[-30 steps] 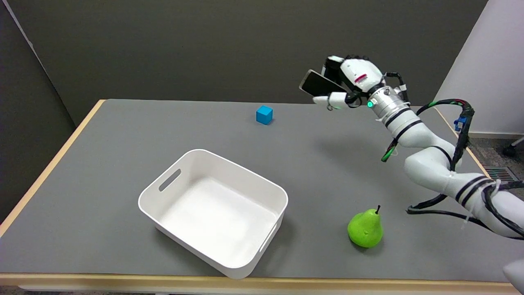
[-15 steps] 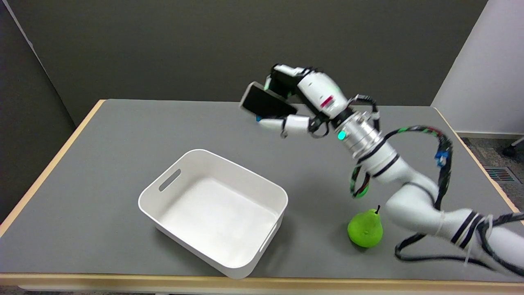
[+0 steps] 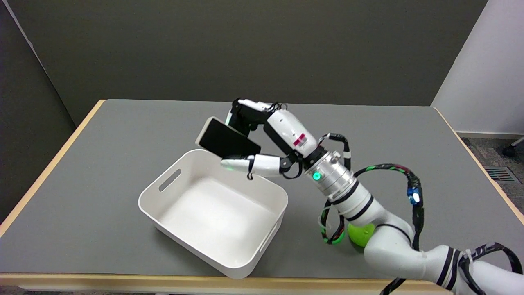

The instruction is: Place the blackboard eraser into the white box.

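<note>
Box [image 3: 163, 211], white with rounded corners and handle slots, sits near the table's [image 3: 102, 135] front edge, left of centre, turned at an angle. It's open-topped and holds nothing, so it's ready for a drop.

Eraser [image 3: 227, 140] is in the air over the box's far rim, not touching it. It's a flat slab: black face toward the camera, pale casing visible along its left and upper edge, corners rounded. It's tilted, left end higher. No wear or chalk marks that I can make out.

Hand [image 3: 262, 137] has the eraser clamped: thumb underneath along the lower edge, the other fingers curled over the top from behind. That pinch across the thin sides probably keeps the slab steady for carrying and lets it fall free once the fingers spread. The arm comes in from the lower right, forearm sloping up to the wrist, which puts the hand above the box wall instead of level with it.

Pear [image 3: 360, 234], green, is near the front edge and right of the box, partly hidden behind the arm, about half of it showing. It's not part of the job.

Judgement: transport about finished; what's left is to get further over the box interior, then release.
</note>
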Robot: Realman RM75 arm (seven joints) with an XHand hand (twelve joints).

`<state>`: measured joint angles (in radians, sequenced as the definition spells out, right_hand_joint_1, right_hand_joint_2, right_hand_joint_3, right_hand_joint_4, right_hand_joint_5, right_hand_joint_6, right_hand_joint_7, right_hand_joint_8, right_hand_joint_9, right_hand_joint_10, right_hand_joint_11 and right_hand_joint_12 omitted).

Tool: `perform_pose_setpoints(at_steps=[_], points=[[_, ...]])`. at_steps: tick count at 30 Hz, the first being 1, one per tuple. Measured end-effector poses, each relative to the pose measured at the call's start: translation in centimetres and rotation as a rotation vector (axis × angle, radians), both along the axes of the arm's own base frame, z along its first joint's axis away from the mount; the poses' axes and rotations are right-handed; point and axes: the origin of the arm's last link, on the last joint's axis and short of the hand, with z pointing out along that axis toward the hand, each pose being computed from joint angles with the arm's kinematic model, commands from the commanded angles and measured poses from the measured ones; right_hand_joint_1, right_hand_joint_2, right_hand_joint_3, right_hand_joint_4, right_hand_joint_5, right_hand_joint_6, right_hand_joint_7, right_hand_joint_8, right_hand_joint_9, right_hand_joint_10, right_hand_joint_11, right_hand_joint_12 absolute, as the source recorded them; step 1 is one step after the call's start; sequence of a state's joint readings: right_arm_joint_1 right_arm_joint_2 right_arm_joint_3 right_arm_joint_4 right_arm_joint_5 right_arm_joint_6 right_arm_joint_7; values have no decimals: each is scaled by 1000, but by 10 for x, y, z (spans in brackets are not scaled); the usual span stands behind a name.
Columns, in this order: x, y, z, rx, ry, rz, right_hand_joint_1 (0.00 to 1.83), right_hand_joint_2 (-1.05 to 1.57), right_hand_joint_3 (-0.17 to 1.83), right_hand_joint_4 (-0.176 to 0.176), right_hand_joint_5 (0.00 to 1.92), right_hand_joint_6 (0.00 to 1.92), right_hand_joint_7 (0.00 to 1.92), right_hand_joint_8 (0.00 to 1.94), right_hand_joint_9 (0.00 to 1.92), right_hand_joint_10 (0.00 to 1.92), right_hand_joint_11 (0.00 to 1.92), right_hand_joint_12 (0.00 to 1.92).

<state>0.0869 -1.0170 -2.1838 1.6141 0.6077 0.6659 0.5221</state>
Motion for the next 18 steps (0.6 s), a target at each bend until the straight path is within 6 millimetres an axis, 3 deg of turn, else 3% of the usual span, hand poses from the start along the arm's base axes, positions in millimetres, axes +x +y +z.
perform_pose_setpoints(at_steps=[4,5,6,7,9,11,18], points=[[-6,5,-9,26,-43,-33,1185,1282,0,-176,512,1516,853,1412,794,1285,434,1910],[-7,6,-11,31,-52,-41,1071,1192,173,-146,485,1369,792,1263,736,1252,403,1897],[-8,7,-12,35,-61,-48,801,959,614,-73,426,1004,650,897,598,1177,346,1873],[-9,7,-14,38,-71,-58,616,808,880,-25,376,741,547,650,488,1106,325,1816],[-13,7,-15,40,-87,-77,514,758,871,-8,303,544,451,529,351,971,376,1595],[-17,7,-15,39,-101,-99,350,634,943,14,180,423,195,339,116,727,109,1292],[-29,2,-14,45,-123,-178,333,583,916,23,96,394,62,159,5,391,-1,1103]])
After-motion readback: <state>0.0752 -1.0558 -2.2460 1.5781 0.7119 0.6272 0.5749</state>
